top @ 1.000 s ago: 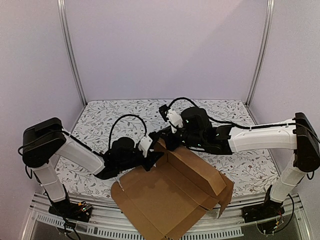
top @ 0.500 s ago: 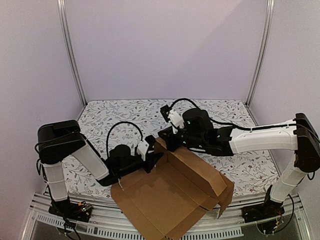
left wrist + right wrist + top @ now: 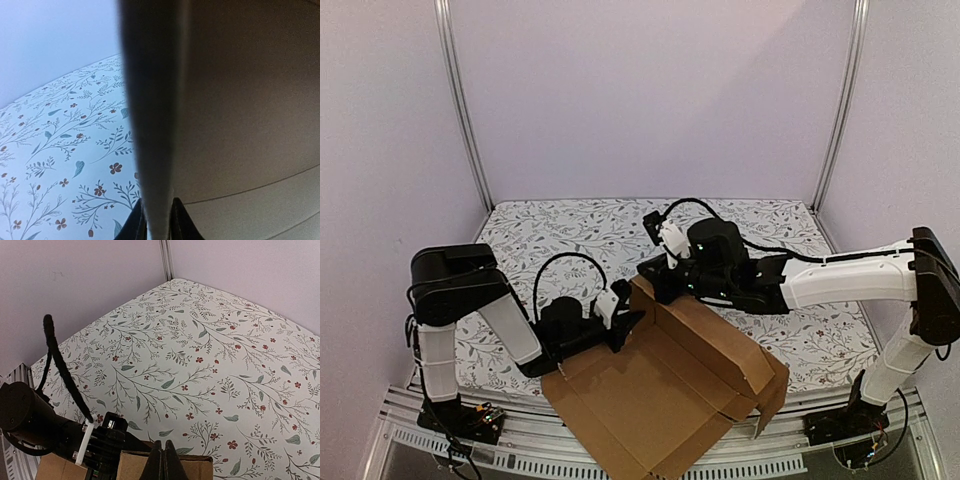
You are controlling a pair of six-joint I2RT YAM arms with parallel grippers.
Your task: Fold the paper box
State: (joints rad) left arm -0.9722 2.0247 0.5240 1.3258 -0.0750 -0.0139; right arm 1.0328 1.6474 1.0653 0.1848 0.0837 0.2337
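At the near edge of the table (image 3: pixel 570 230), the paper box (image 3: pixel 660 390) lies partly formed, brown and unprinted. Its near corner hangs out over the metal rail (image 3: pixel 520 440).

Base panel flat, turned at an angle to the table edge. Long side raised along its right; a flap hangs off the near right corner.

Left side of the box: another side panel stands up, and the left gripper (image 3: pixel 623 325) grips it. Left wrist view: one finger (image 3: pixel 136 224) on each side of the panel's edge, tight against the cardboard, pinching it. Flowered tabletop on one side of that panel, the inside of the box on the other.

Far corner of the box: right gripper (image 3: pixel 162 460) sits right at the top edge of the cardboard, fingers pressed together, nothing between them. Contact with the edge: cannot tell. Right arm reaches in low from the right, beyond the long raised side.

Farther back, the flowered surface runs to plain lilac panels (image 3: pixel 650 100).
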